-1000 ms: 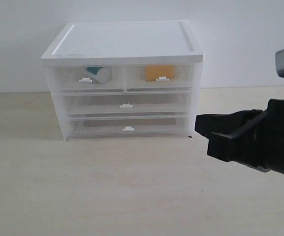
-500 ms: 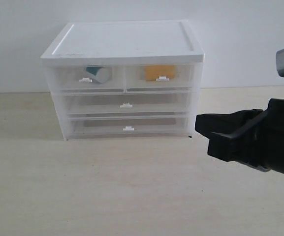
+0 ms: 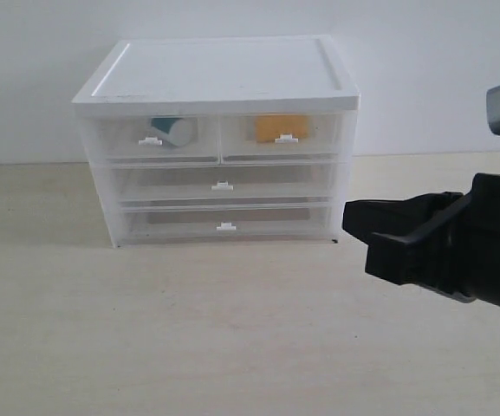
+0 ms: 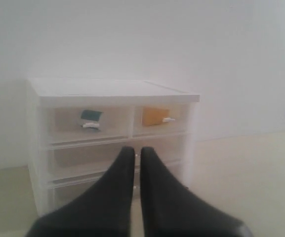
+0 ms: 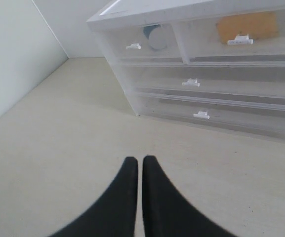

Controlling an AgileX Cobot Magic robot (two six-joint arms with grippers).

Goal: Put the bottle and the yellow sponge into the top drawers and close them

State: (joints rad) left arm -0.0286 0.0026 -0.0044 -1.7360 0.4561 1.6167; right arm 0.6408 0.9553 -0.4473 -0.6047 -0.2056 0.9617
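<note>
The bottle [image 3: 172, 131], white with a teal label, lies inside the left top drawer [image 3: 159, 139], which is pushed in. Behind the translucent front of the right top drawer [image 3: 281, 134], also pushed in, lies the yellow sponge [image 3: 279, 127]. Both show in the left wrist view too: bottle [image 4: 91, 116], sponge [image 4: 155, 116]. In the right wrist view, bottle [image 5: 156, 37] and sponge [image 5: 247, 25] sit behind the fronts. My right gripper [image 3: 347, 222] hovers shut and empty, right of the cabinet, above the table. My left gripper [image 4: 134, 149] is shut and empty, back from the cabinet front.
The white-topped cabinet [image 3: 219, 74] stands at the back against a white wall, with two full-width lower drawers [image 3: 224, 185] pushed in. Pale wooden table [image 3: 189, 329] spreads in front. A wall runs along the table's side [image 5: 14, 59] in the right wrist view.
</note>
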